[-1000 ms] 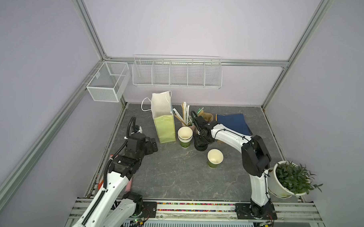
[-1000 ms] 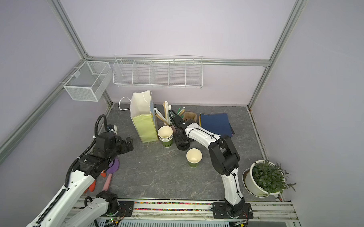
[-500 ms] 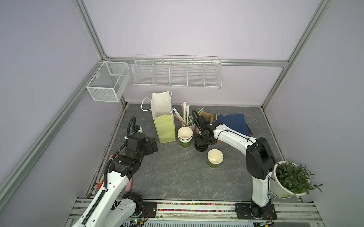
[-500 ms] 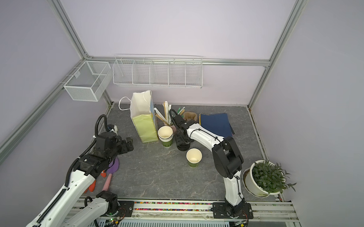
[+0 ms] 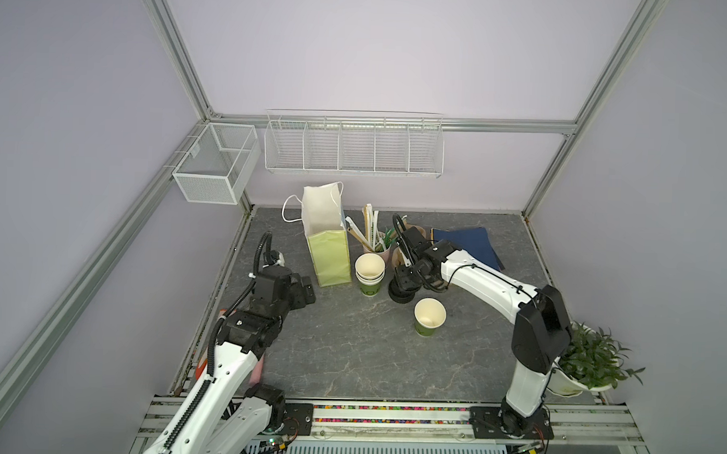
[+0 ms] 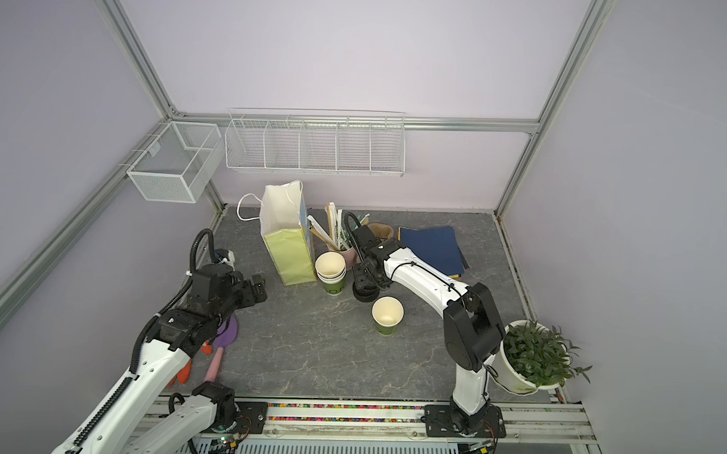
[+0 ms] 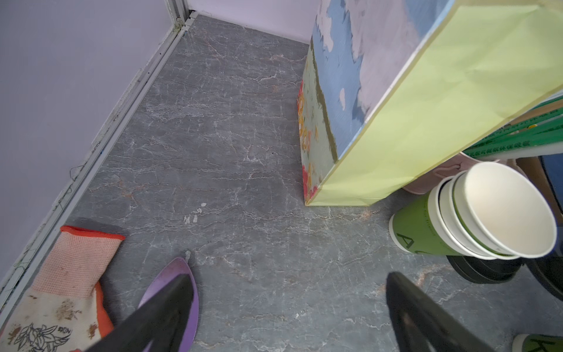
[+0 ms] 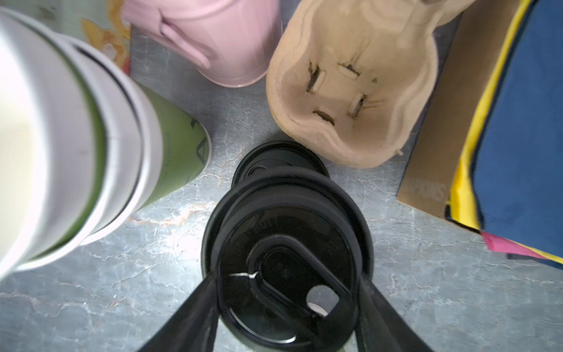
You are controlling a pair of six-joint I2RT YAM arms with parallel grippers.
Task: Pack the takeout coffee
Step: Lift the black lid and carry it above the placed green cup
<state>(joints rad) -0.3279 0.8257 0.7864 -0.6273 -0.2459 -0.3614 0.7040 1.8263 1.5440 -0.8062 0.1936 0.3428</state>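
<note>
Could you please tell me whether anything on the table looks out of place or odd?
A stained white-and-orange work glove and a purple plastic trowel lie at the grey table's left edge; gardening gear looks out of place in a coffee-packing setup.

Soft, even white light fills both top views, leaving only faint shadows on the tabletop. In the right wrist view the near stack of cups is blurred, the fingers are soft, and straight edges bow.
</note>
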